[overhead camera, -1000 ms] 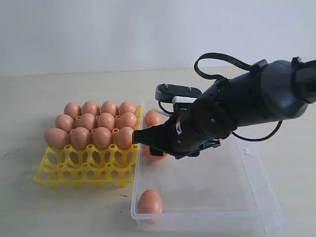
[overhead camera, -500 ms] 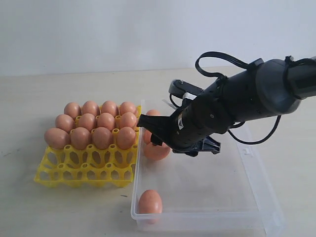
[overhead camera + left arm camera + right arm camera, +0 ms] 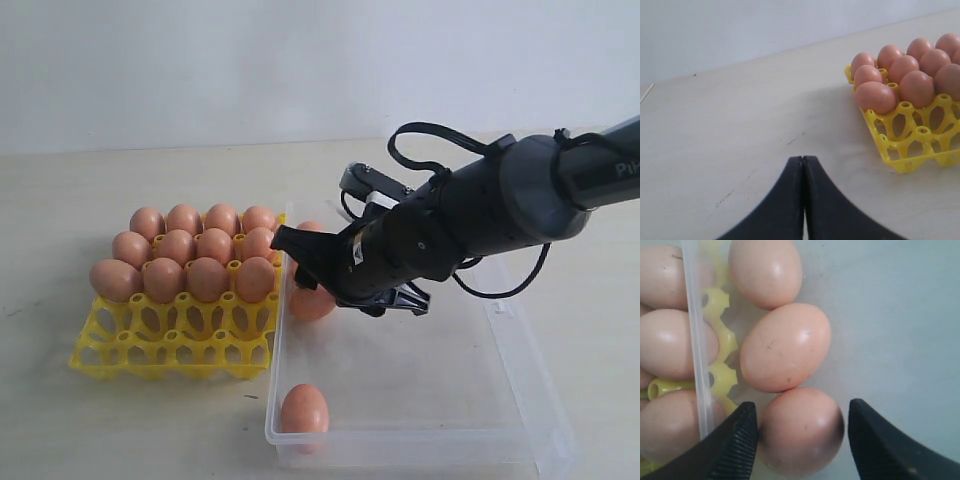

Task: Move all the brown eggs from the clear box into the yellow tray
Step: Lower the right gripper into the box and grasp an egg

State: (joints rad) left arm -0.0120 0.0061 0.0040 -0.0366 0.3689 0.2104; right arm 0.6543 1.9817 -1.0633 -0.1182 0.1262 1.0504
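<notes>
The eggs [image 3: 785, 347] have smooth, faintly glossy shells. The tray [image 3: 170, 345] is shiny plastic, the box [image 3: 420, 436] clear smooth plastic. The table [image 3: 730, 125] looks matt and scuffed. The right gripper [image 3: 801, 412] has matt ribbed pads [image 3: 739, 442].

A plain pale wall [image 3: 200, 60] backs the beige tabletop [image 3: 60, 200].

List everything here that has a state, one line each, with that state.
Right end effector: open, astride one boxed egg.
Left end effector: shut, empty.
Yellow tray: twelve brown eggs seated, nearest row of cups empty.
Clear box: lidless, four eggs inside.
</notes>
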